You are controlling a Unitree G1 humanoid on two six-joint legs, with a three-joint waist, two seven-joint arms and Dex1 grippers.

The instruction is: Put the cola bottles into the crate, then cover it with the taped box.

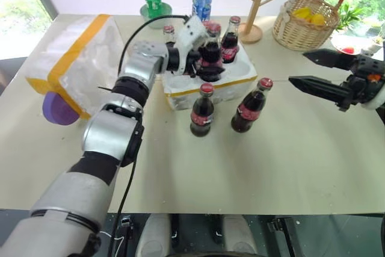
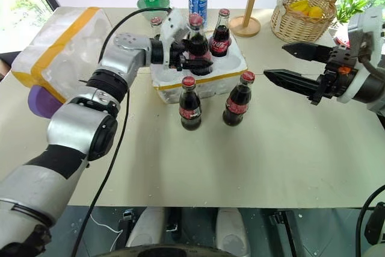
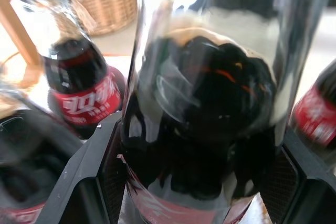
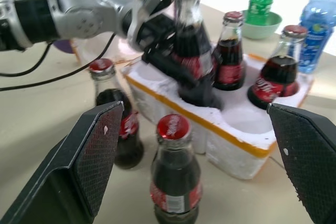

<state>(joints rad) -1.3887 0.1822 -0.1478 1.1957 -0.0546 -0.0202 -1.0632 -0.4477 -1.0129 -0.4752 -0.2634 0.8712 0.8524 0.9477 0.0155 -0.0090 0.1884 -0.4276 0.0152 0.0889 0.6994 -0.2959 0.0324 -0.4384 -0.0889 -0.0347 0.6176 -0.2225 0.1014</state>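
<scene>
Two cola bottles [image 1: 202, 111] stand on the table [image 1: 289, 167] just in front of the crate [image 1: 207, 85], others already in its holes. The left gripper [image 1: 204, 64] clamps one bottle [image 4: 191, 51] over a hole in the crate (it looks tilted). The right gripper [image 2: 283, 64] hangs wide open and empty, near the loose pair. The taped box [image 1: 75, 61] lies beside the crate. Released off-centre, that bottle could catch the foam rim and topple its neighbours.

The left arm [image 1: 111, 133] has silver shells with black joints; a black cable [image 1: 128, 191] trails along it. The right gripper [image 2: 287, 64] has black, tapered fingers [image 2: 289, 80] with mesh-textured pads [image 4: 102, 156].
</scene>
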